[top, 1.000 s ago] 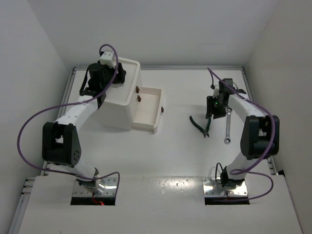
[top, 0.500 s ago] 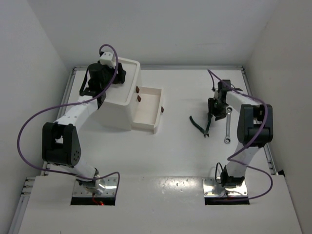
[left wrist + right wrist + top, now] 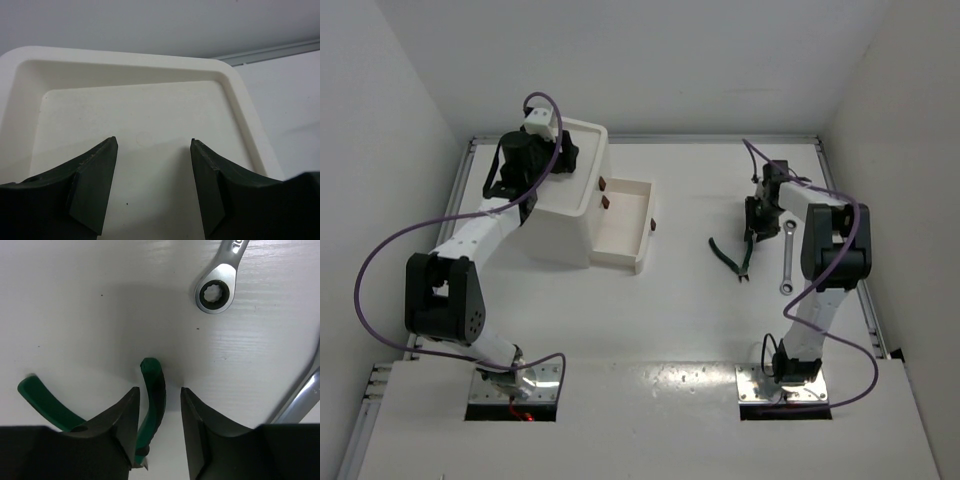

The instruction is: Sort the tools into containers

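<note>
Both open: left end effector (image 3: 152, 143) over bare tray (image 3: 145, 102), right end effector (image 3: 159, 389) astride pliers (image 3: 42, 397).

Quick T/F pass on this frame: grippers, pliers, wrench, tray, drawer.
1. The left gripper is open above the box's recessed tray top. True.
2. A tool lies in that tray. False: the part in view is bare.
3. One handle of the green pliers sits between the fingers of the right gripper. True.
4. The wrench is in the open drawer. False: it lies on the table, right of the pliers.
</note>
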Controlling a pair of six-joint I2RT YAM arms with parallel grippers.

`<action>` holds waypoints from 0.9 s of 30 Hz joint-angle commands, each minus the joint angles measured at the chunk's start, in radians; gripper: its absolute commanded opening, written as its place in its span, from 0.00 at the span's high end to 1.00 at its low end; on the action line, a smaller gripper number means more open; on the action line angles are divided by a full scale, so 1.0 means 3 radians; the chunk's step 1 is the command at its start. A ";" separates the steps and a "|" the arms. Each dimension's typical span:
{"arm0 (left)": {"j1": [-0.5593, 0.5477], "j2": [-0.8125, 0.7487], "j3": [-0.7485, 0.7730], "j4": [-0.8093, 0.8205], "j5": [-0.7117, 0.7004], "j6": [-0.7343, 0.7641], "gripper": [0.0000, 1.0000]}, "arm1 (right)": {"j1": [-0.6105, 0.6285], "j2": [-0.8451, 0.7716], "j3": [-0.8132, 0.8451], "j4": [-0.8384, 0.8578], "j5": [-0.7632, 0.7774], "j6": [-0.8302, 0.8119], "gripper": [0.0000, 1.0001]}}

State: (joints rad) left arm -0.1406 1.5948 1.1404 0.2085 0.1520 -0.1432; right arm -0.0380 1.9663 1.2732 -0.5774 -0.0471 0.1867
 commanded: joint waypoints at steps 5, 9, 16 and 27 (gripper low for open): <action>-0.0048 0.0529 -0.0544 -0.2306 0.0061 -0.0305 0.33 | -0.0017 0.0144 0.0230 0.0094 0.0091 0.0053 0.88; -0.0048 0.0559 -0.0544 -0.2306 0.0061 -0.0305 0.33 | -0.0017 0.0144 0.0271 0.0023 0.0009 0.0053 1.00; -0.0048 0.0590 -0.0544 -0.2306 0.0092 -0.0305 0.33 | 0.0091 -0.0265 0.0486 -0.0075 -0.0339 0.0786 1.00; -0.0048 0.0621 -0.0514 -0.2306 0.0092 -0.0305 0.33 | 0.0755 0.0067 0.1881 -0.0550 -0.0083 0.2286 1.00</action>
State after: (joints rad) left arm -0.1406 1.5978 1.1408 0.2092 0.1513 -0.1429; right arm 0.1421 1.9709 1.7409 -0.6746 -0.0708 0.7063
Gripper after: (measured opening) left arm 0.664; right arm 0.102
